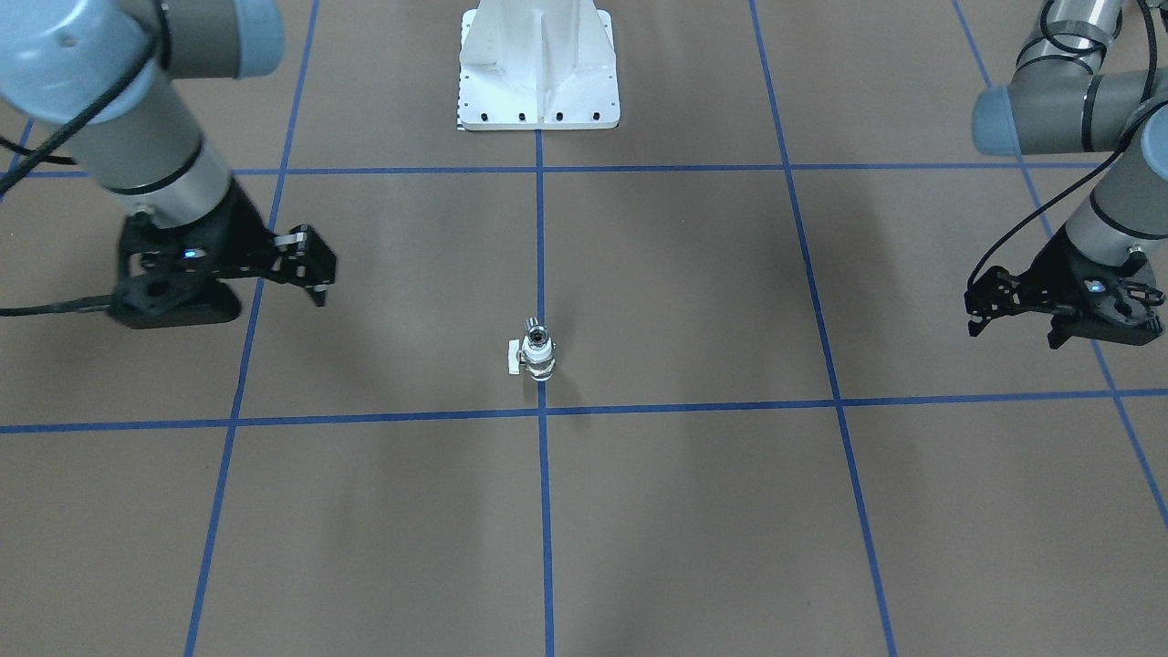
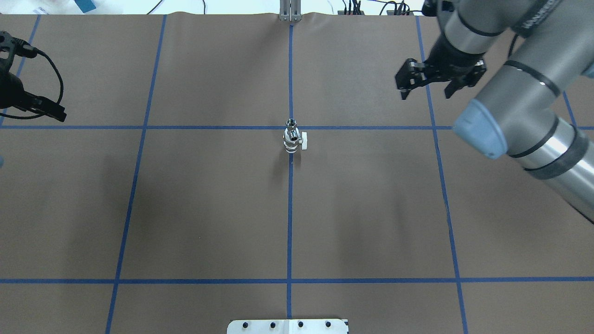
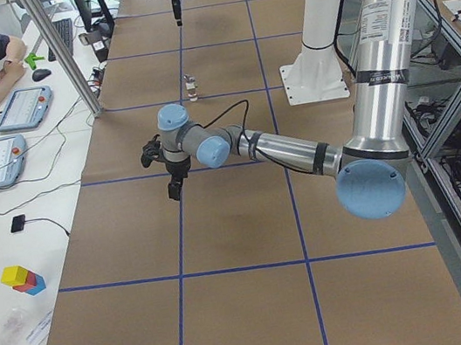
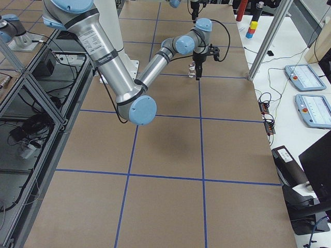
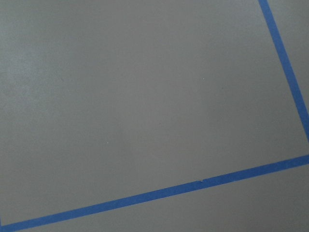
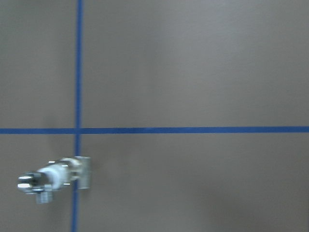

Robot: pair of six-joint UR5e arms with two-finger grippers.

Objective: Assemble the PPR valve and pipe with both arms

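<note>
Two grippers, both released and empty | left gripper (image 1: 1011,330) hovers over the table (image 2: 209,208), fingers spread | PPR valve (image 2: 293,141) upright on the table between the grippers, well apart from each, pipe (image 2: 291,124) on its top | right gripper (image 2: 425,94) spread wide, holding nothing

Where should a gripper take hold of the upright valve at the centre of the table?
Grip the PPR valve on its silvery metal body, from above: it stands upright. Probably close the jaws along the blue centre line, since its white handle juts toward the robot's right.
</note>
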